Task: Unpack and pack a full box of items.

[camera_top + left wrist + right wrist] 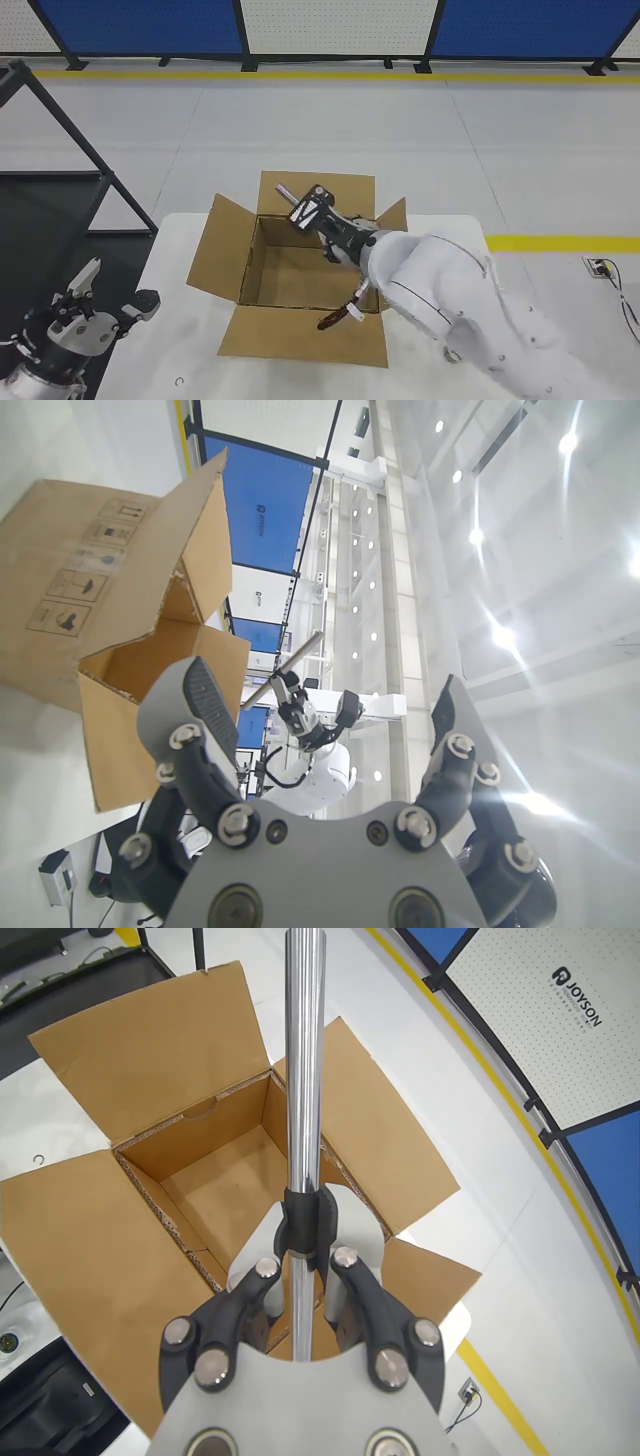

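1. The right claw (305, 1223) is clenched round a chrome rod (304, 1078). It grips near one end, so most of the rod's length sticks out ahead, above the far side of the open cardboard box (165, 1153).
2. The box floor looks bare. I judge this rod to be either the last thing out or the first thing back in (the pictures cannot settle which).
3. Keep the grip firm, since the long free end will lever against the fingers. If packing, tilt the rod down and lay it along the box's diagonal rather than dropping it end-first.
4. If unpacking, carry the rod clear of the far flap (350, 185) before setting it on the table (190, 330).
5. The left claw (327, 700) is released, fingers spread. It sits at the near left beside the table's edge, well apart from the box.
6. A small metal ring (38, 1158) lies on the table near the box's left side. A black rack (60, 140) stands on the left, and blue panels (140, 25) are far off. The four spread flaps are the main obstacle.
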